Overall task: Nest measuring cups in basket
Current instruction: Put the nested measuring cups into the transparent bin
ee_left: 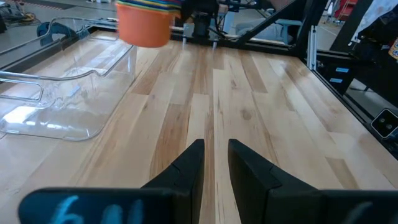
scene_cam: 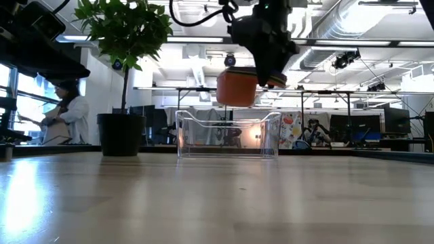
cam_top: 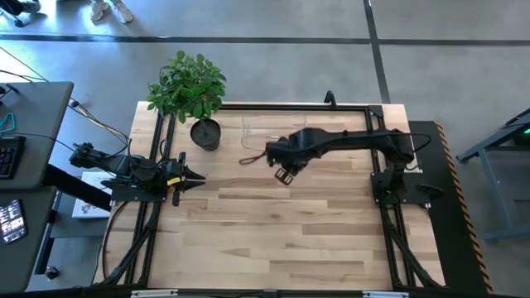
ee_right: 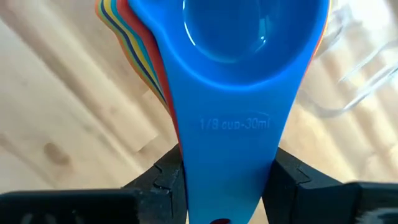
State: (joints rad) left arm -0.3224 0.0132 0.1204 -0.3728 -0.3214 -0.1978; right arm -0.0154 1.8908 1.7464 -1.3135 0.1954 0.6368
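The measuring cups (ee_right: 230,56) are nested in one stack, blue innermost and orange outermost (scene_cam: 236,88), with yellow and red rims between. My right gripper (ee_right: 227,171) is shut on the stack and hangs it in the air just on the near side of the basket (cam_top: 267,135). The basket is a clear low-walled bin (scene_cam: 227,135) standing on its flat bottom on the table, also visible in the left wrist view (ee_left: 68,87). My left gripper (ee_left: 214,168) waits at the table's left edge (cam_top: 195,178), open by a narrow gap, touching nothing. My right gripper pinches the stacked flat handles (ee_right: 227,143) between its two fingers (ee_right: 168,174), which lie across the handles at either edge. It comes slanting down from the far right. The stack is lifted clear of the table, bowls upright (scene_cam: 236,88).
A dark round pot with a leafy plant (cam_top: 204,132) stands left of the basket near the table's far edge. Bare wooden tabletop (cam_top: 281,232) stretches toward the near edge. A black frame rail (cam_top: 290,106) runs along the far side. A person (scene_cam: 68,115) stands in the room behind.
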